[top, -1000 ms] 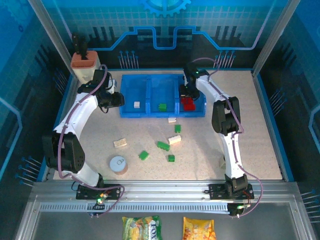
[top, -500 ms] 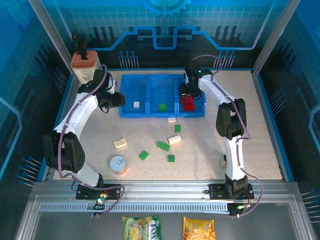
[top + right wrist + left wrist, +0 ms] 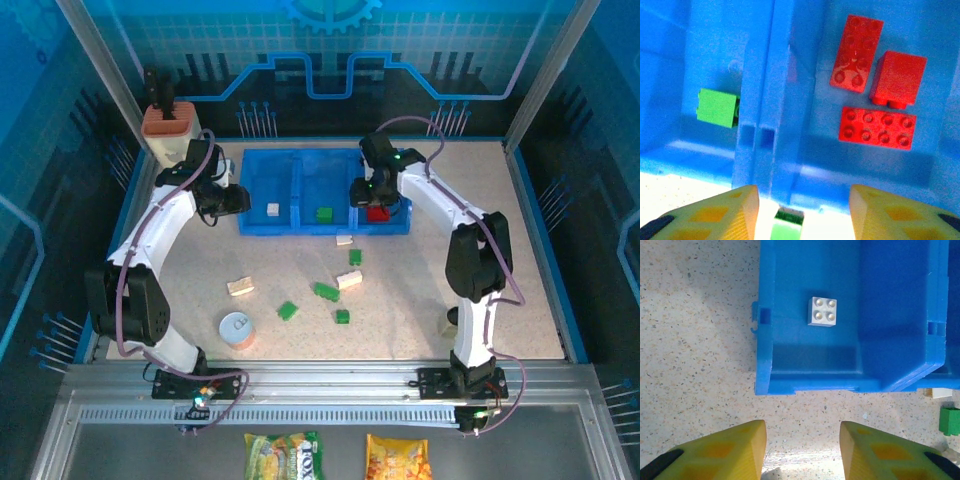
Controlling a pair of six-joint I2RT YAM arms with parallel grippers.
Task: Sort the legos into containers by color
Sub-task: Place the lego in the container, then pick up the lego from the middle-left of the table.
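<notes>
The blue three-part tray (image 3: 265, 175) holds a cream brick (image 3: 273, 209) in its left compartment, a green brick (image 3: 325, 213) in the middle one and red bricks (image 3: 377, 211) in the right one. My left gripper (image 3: 238, 200) hovers open just outside the tray's left end, with the cream brick (image 3: 822, 311) ahead of it. My right gripper (image 3: 368, 195) hangs open and empty over the divider beside the red bricks (image 3: 876, 127). A green brick (image 3: 787, 227) lies on the table below its fingers. Several green and cream bricks, such as one green (image 3: 326, 291) and one cream (image 3: 349, 280), lie loose mid-table.
A round white-topped can (image 3: 236, 327) stands near the front left, beside a cream brick (image 3: 240, 286). The beige holder with an orange top (image 3: 166, 120) stands at the back left corner. A raised blue border runs round the table.
My right gripper has risen from the red compartment. The left arm has stayed put.
</notes>
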